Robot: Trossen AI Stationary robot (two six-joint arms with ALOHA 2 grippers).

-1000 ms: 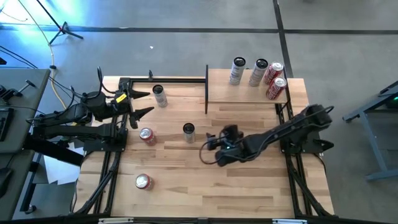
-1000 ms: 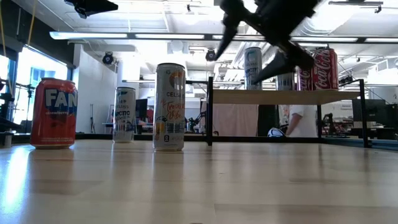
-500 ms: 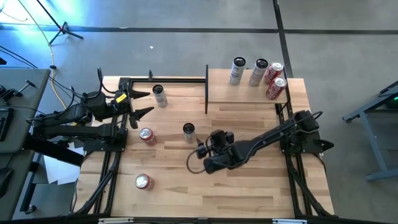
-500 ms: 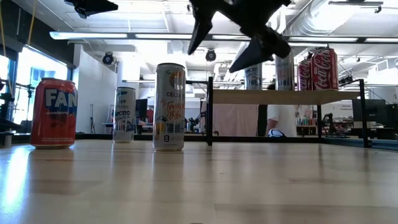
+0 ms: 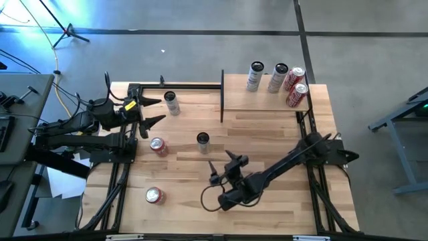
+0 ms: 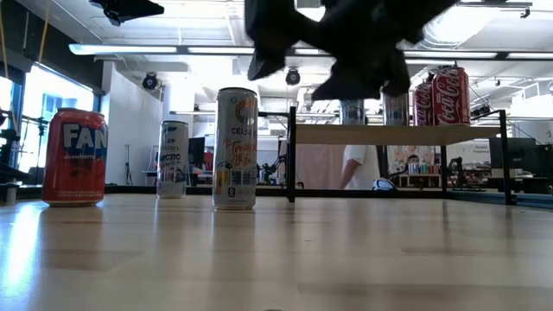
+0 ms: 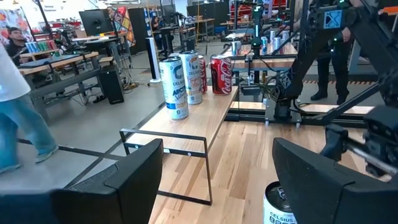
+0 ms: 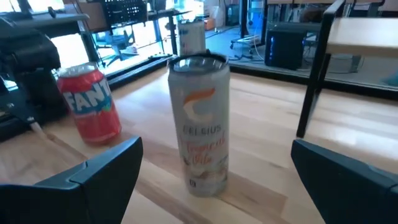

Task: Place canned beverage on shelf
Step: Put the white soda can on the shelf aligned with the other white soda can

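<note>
A slim white Celsius can [image 5: 202, 140] [image 8: 200, 124] stands upright on its base mid-table. My right gripper [image 5: 224, 163] [image 6: 298, 73] is open just on its near side, pointing at it, with a finger showing on each side of the can in the right wrist view and a gap left to it. The shelf [image 5: 261, 100] [image 6: 389, 132] at the far right carries several upright cans. My left gripper [image 5: 150, 111] [image 7: 217, 186] waits open at the far left, raised above the table.
A red Fanta can [image 5: 158, 146] [image 8: 90, 102] stands left of the Celsius can. A second white can [image 5: 172, 102] stands at the far left and another red can [image 5: 154, 195] near the front left. The shelf's black posts [image 5: 222, 94] rise at its left end.
My right gripper has swung toward the table's near edge and left, stayed at about the same height, and rolled about its own axis. It now faces the Celsius can from the near side and has stayed open. No can has moved.
</note>
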